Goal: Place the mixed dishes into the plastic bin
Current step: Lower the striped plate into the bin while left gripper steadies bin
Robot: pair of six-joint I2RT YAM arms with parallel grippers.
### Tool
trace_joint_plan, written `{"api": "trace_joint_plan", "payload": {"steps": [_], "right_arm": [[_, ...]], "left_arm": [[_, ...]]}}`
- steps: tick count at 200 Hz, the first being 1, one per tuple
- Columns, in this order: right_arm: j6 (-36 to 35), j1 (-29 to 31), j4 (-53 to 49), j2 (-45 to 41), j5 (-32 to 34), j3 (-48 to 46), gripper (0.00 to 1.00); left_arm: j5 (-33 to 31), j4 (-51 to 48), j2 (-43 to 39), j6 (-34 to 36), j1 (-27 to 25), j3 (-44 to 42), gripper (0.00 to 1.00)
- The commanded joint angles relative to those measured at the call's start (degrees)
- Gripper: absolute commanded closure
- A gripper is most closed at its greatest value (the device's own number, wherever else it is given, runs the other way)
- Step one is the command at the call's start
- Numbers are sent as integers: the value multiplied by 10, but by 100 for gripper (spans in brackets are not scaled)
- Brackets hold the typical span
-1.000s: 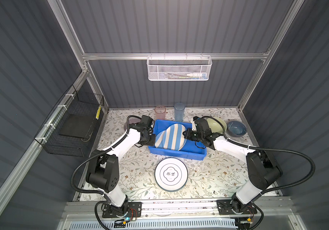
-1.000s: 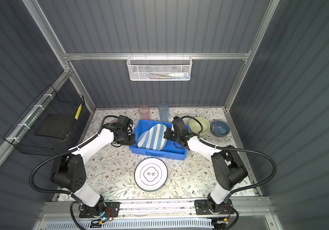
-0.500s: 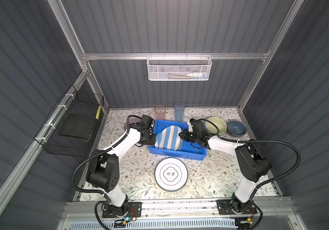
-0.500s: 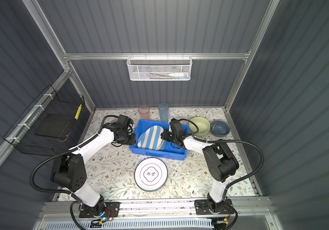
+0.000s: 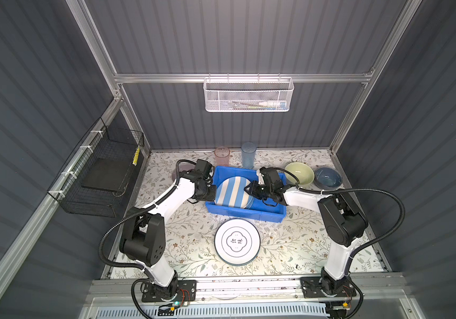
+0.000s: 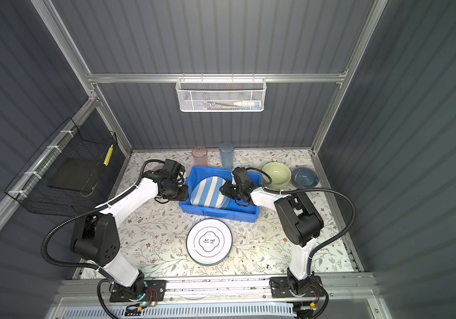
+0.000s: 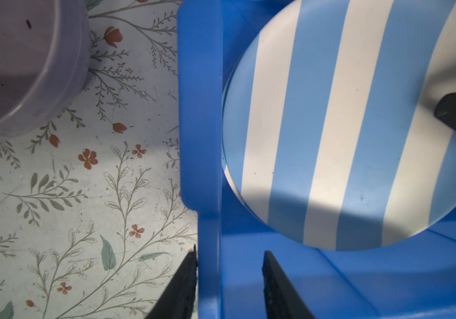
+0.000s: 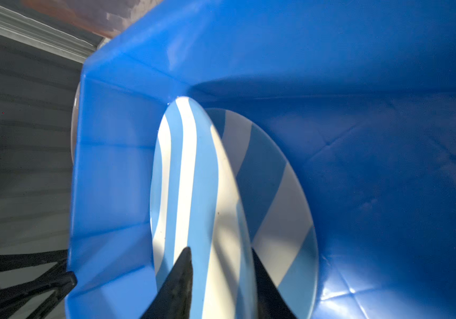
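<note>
In both top views the plastic bin (image 5: 246, 214) sits at the back middle of the floral tabletop (image 5: 171, 243), and the blue-white striped plate (image 5: 231, 193) is inside it, towards its left end. The left gripper (image 5: 212, 194) is at the bin's left wall. The right gripper (image 5: 249, 190) reaches in from the right to the plate's right edge. The white ringed plate (image 5: 237, 241) lies flat on the tabletop just in front of the bin. The pale-green bowl (image 5: 299, 172) and dark-blue bowl (image 5: 328, 176) stand side by side to the bin's right, and the pink tumbler (image 5: 222, 156) and blue tumbler (image 5: 248, 156) stand upright behind it. In the left wrist view the left gripper (image 7: 230, 250) straddles the bin wall, one finger outside over the tabletop and one inside, in a narrow hold on the wall. The lilac bowl (image 7: 14, 69) stands on the tabletop near that wall, outside the bin. In the right wrist view the right gripper (image 8: 219, 248) has its jaws parted a little, one finger on each side of the striped plate's rim, not clamped on it. The plate is tilted inside the bin, its rim by the fingers lifted off the bin floor.
</note>
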Motion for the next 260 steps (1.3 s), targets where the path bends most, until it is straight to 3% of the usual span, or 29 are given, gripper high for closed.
{"api": "trace_joint_plan", "payload": {"steps": [1, 66, 260], "right_arm": [[-19, 7, -33, 2, 7, 27, 63], [-56, 15, -132, 15, 63, 66, 53], [-105, 50, -283, 73, 182, 164, 34]], "left_arm": [[9, 0, 2, -3, 4, -6, 59], [7, 1, -5, -5, 4, -10, 59], [13, 2, -7, -3, 8, -12, 58]]}}
